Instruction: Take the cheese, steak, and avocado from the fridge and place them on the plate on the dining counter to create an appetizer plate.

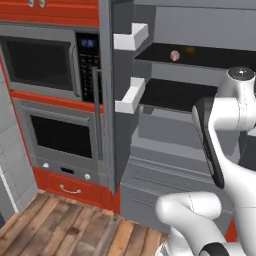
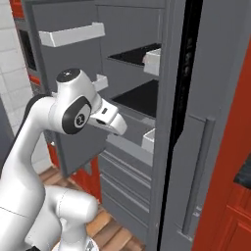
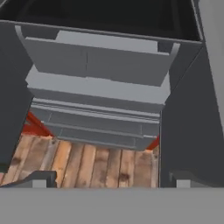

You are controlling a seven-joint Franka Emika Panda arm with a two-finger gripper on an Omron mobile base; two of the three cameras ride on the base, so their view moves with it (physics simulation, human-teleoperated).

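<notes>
The fridge (image 1: 165,150) stands open in front of me, with black shelves, white door bins and grey lower drawers. On its upper black shelf (image 1: 200,56) lies a small pink lump (image 1: 174,55) that looks like the steak. Beside it is a dim brownish-yellow lump (image 1: 190,51), too small to tell whether it is the cheese or the avocado. My gripper (image 3: 113,181) is open with nothing between its fingertips (image 3: 41,178), and it looks down over the grey drawers (image 3: 98,94) toward the wooden floor. The plate and the dining counter are out of view.
A microwave and oven column (image 1: 50,100) stands left of the fridge above a red drawer. The open fridge doors (image 2: 196,147) flank the opening, with white bins (image 1: 131,95) on the left one. Red cabinets (image 2: 235,211) rise at the far right.
</notes>
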